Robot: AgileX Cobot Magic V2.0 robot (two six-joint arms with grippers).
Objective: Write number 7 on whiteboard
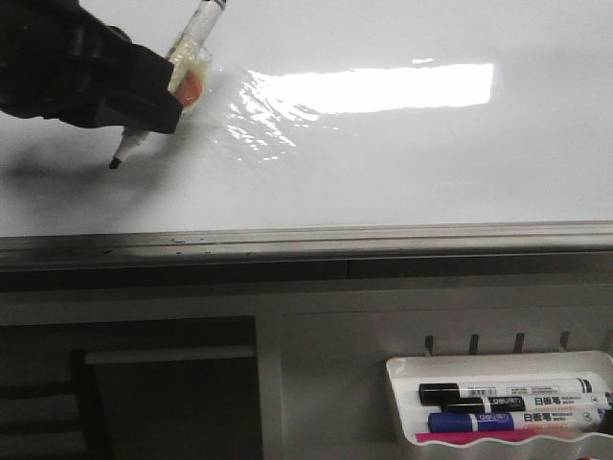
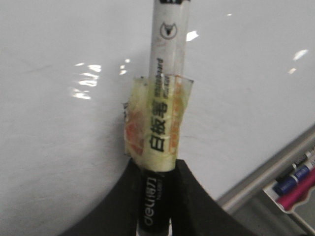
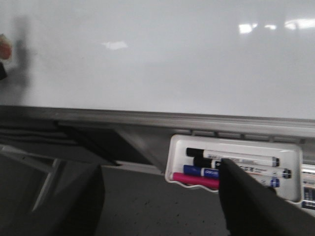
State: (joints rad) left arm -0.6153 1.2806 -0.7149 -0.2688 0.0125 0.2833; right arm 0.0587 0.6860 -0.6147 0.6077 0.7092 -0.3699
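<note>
Whiteboard (image 1: 402, 163): glossy white, glare across its middle, grey edge strip below; no written stroke visible.
Marker (image 1: 163, 91): tilted, tip just off the board at far left.
Left claw (image 2: 156, 216): clamped on the taped marker.
Right claw (image 3: 162, 196): spread wide, holding nothing, near the marker tray (image 3: 290, 162).

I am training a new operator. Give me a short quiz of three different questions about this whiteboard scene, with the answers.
1. True or false: the number 7 is already drawn on the whiteboard.
2. Which hand holds the taped marker: A) left hand, B) right hand, C) neither?
3. Fill in: the spare markers lie in the white ___ below the board's grey edge strip.

Key
1. False; no line shows on the board.
2. A; the right hand is open and empty.
3. Tray; it holds black, blue and pink markers.
</note>
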